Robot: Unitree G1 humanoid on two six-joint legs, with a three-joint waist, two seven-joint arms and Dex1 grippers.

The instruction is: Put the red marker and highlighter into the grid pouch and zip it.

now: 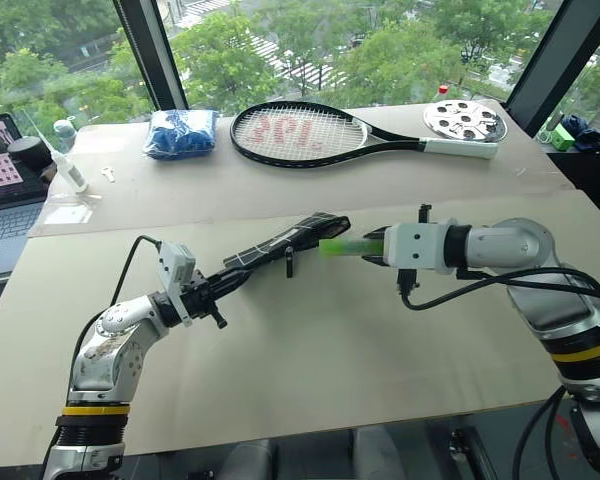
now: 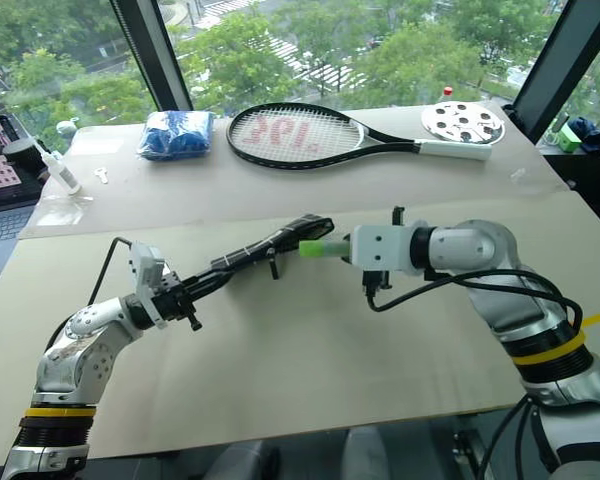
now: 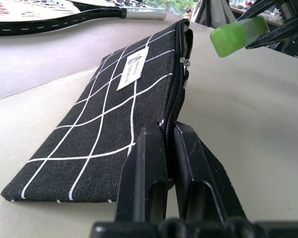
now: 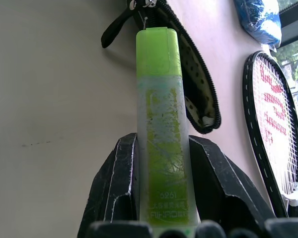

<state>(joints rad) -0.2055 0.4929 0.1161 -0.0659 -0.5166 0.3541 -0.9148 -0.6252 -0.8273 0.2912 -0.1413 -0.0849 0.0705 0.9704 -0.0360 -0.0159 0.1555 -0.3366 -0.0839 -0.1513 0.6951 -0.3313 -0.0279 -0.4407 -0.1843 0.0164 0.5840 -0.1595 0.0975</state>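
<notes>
The grid pouch (image 1: 280, 245), black with white lines, is held off the table by its near end in my shut left gripper (image 1: 230, 282). Its zipper side (image 3: 175, 94) faces up and its far mouth (image 4: 201, 101) gapes open, showing dotted lining. The black pull strap (image 1: 289, 263) hangs below. My right gripper (image 1: 376, 246) is shut on the light-green highlighter (image 1: 340, 246), whose cap (image 4: 158, 49) points at the open mouth, still a little short of it. The red marker is out of view.
At the back of the table lie a tennis racket (image 1: 310, 133), a blue plastic packet (image 1: 180, 133) and a white perforated disc (image 1: 465, 120). A laptop (image 1: 0, 195) and a small white bottle (image 1: 68, 165) stand at the left edge.
</notes>
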